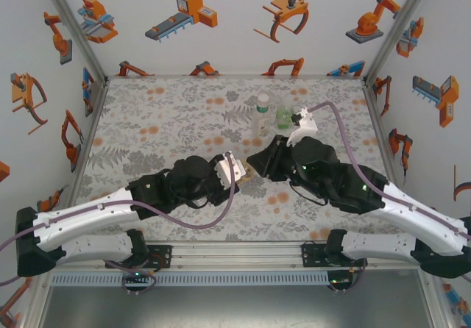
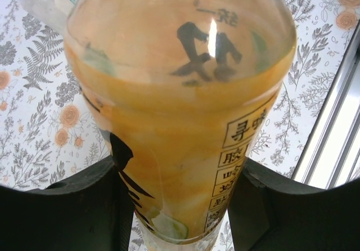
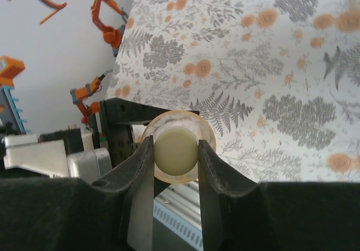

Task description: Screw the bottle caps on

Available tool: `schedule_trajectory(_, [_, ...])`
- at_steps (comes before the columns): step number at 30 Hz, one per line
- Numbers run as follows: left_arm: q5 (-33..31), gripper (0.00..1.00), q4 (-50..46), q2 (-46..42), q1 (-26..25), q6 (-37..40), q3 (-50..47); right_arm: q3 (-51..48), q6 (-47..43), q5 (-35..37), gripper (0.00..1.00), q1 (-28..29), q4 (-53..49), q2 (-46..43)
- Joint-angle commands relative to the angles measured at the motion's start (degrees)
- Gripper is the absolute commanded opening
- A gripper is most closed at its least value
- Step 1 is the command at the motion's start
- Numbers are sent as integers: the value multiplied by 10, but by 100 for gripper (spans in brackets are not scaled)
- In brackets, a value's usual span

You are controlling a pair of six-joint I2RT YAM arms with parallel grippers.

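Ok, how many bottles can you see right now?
3. The orange bottle is clamped in the left gripper; the clear bottle and the green bottle stand side by side farther back. More may be hidden.

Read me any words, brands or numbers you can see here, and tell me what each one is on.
orange bottle: large black East Asian characters and a boxed column of smaller ones; I cannot read them reliably.
clear bottle: green print on its white label, too blurred to read.
Nothing else legible.
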Motion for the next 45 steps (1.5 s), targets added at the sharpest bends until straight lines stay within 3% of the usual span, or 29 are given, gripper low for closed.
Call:
schedule_trajectory(1, [48,0,13,-21,-3,11,24,-2,-156,-69,41,-1,84,-20])
schedule_trajectory(3, [72,0,5,-27,-4,12,23,6,-216,-97,50,-1,84,-32])
schedule_trajectory(6, [119,0,1,-42,-3,21,16,14,-305,-152,56,-1,90,-54])
schedule_trajectory(14, [285,0,8,-84,-3,43,2,38,-515,-386,56,-1,60,-82])
schedule_trajectory(17, [324,1,5,-87,-3,44,3,43,-566,-481,56,-1,52,-76])
schedule_trajectory(19, [344,1,6,-87,-3,44,4,43,-575,-506,56,-1,57,-68])
schedule_trajectory(29, [371,2,11,-84,-3,27,4,39,-575,-525,41,-1,81,-49])
schedule_trajectory(35, [356,2,13,-83,-3,28,4,36,-572,-501,14,-1,80,-50])
schedule_trajectory(38, [316,1,13,-82,-3,25,4,24,-536,-440,0,-1,91,-54])
schedule_trajectory(45, [194,1,23,-74,-3,16,1,-32,-291,-218,0,-1,158,-52])
